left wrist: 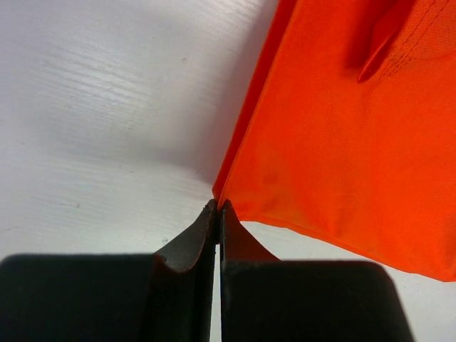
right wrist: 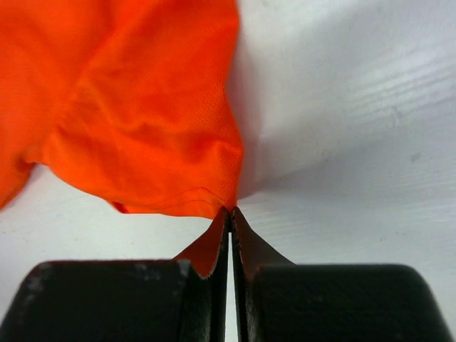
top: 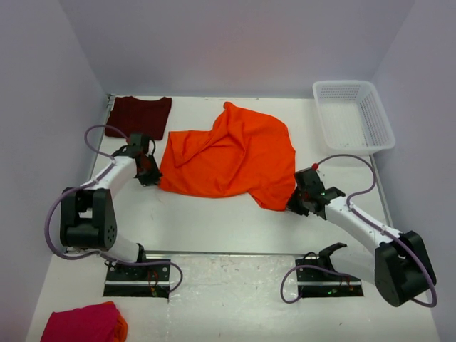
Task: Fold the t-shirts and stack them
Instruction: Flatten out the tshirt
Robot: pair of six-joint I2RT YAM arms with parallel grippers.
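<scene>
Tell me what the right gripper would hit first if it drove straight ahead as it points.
The orange t-shirt: the right gripper is shut on its corner, and the cloth bunches directly ahead of it. How deep that fold runs is unclear.

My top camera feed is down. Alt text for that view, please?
Two arms pinch the rumpled orange t-shirt at centre: the left claw is shut on its near-left corner, the right claw on its near-right corner. A maroon t-shirt lies at the far left, a white basket at the far right, and a pink-red cloth bundle at the near-left edge.
</scene>
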